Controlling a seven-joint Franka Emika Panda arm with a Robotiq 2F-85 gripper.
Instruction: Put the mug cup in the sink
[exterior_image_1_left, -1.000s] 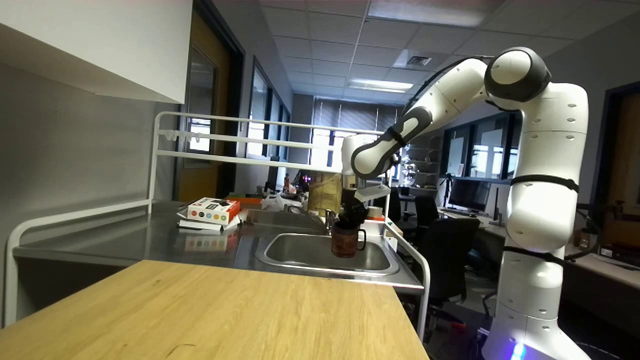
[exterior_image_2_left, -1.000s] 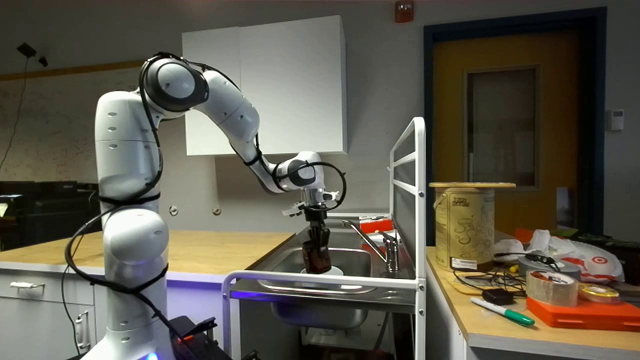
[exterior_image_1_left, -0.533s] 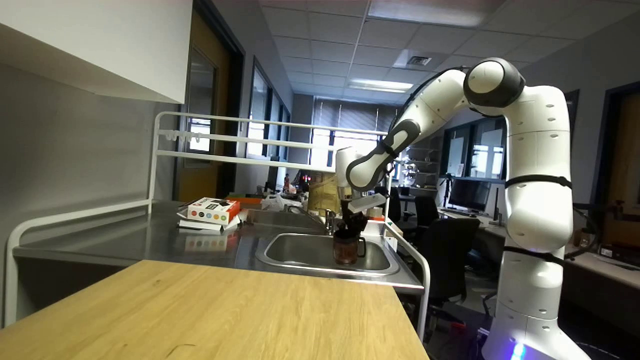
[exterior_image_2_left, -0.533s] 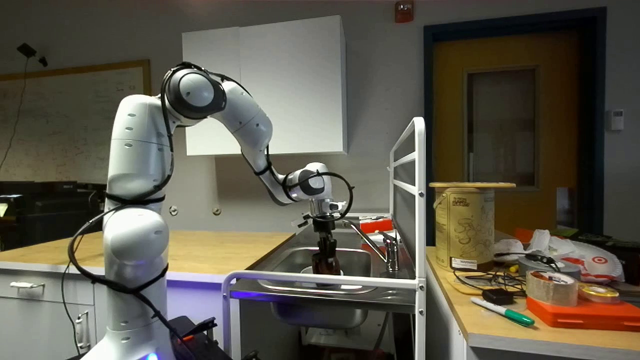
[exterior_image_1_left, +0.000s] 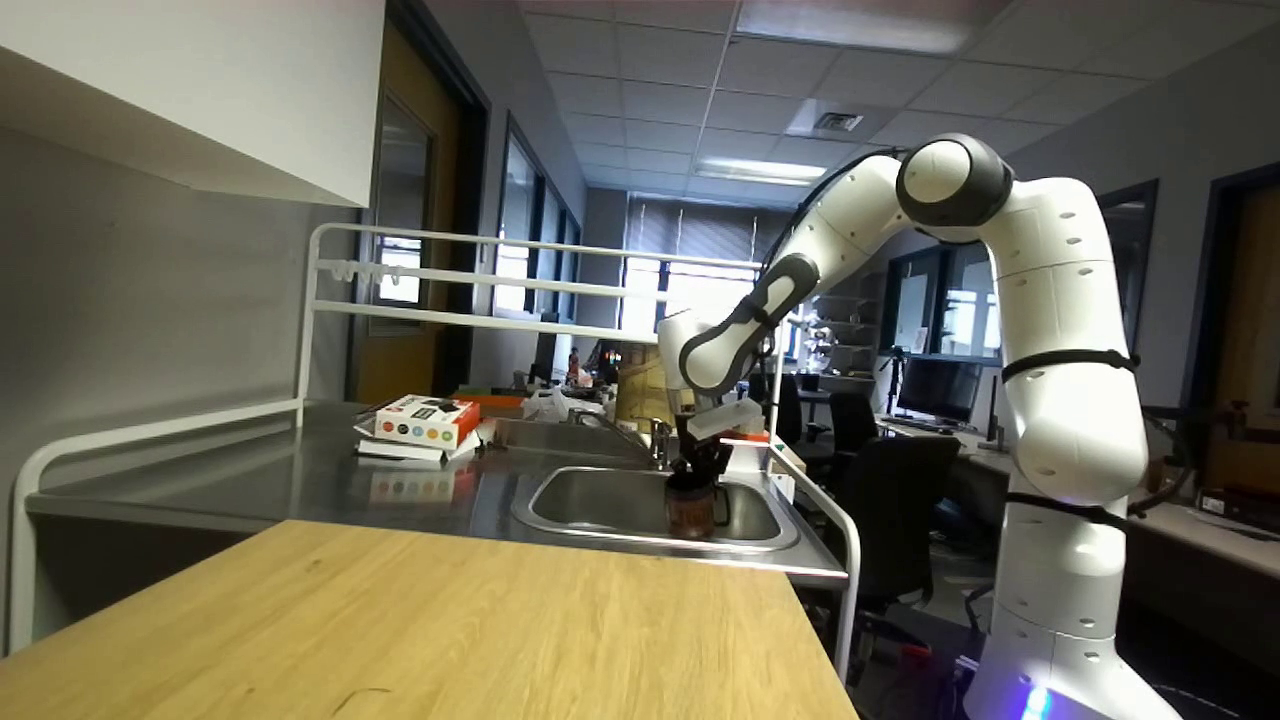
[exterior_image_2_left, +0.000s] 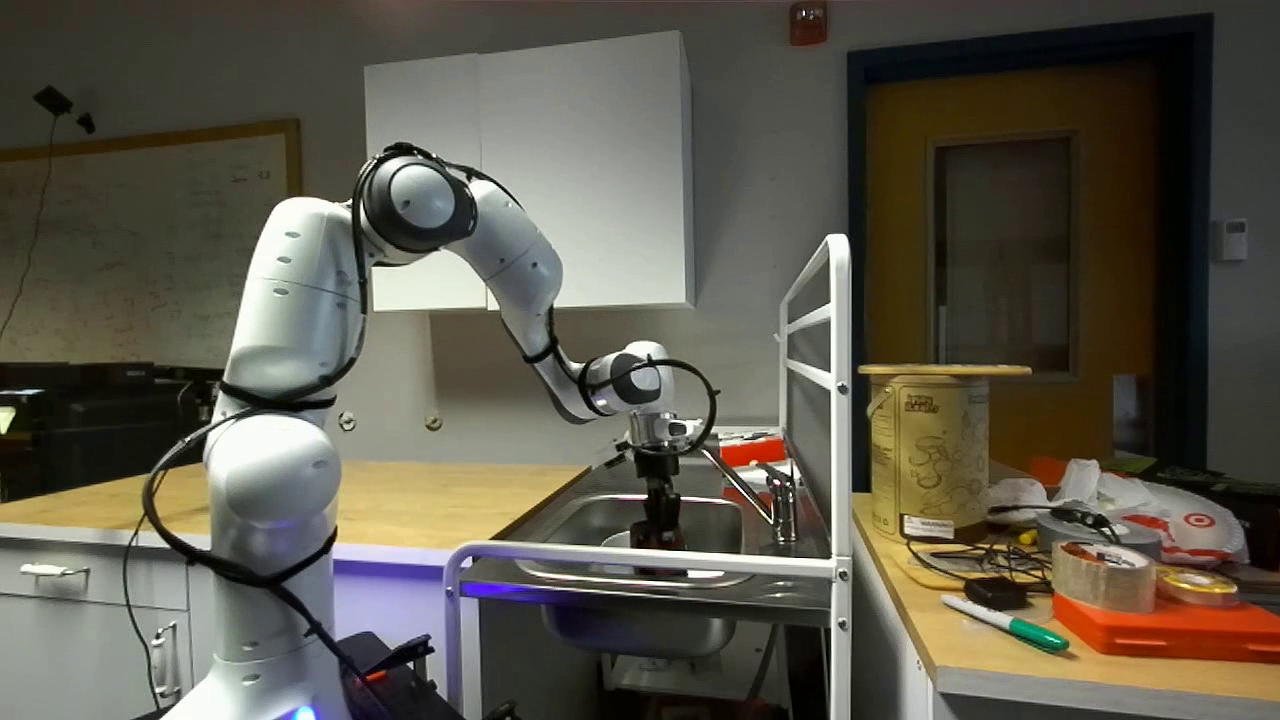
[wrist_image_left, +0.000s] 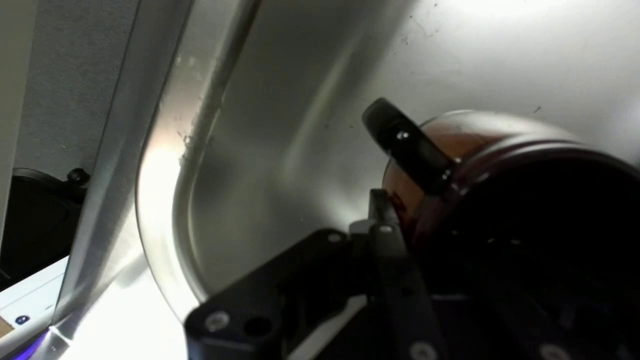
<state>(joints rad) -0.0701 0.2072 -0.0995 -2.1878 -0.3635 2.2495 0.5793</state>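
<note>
The mug is reddish brown with a dark handle. It is inside the sink basin in both exterior views, mug (exterior_image_1_left: 690, 512) and mug (exterior_image_2_left: 660, 541), slightly tilted. In the wrist view the mug (wrist_image_left: 480, 131) shows its handle, rim and dark inside at the right. My gripper (exterior_image_1_left: 704, 466) points down at the mug's top, also in the other exterior view (exterior_image_2_left: 660, 508). One finger (wrist_image_left: 385, 217) lies against the mug's outer wall below the handle. The second finger is lost in the dark. The sink (exterior_image_1_left: 600, 497) is steel. Whether the mug's base touches the sink bottom is hidden.
A faucet (exterior_image_2_left: 783, 505) stands beside the basin. A white rack rail (exterior_image_2_left: 650, 556) crosses in front of the sink. A white round thing (exterior_image_2_left: 616, 540) shows in the basin by the mug. A red and white box (exterior_image_1_left: 425, 420) lies on the steel counter.
The arm has reached forward and down, and the gripper has carried the mug lower into the basin. The motion is smaller in the last half second.
</note>
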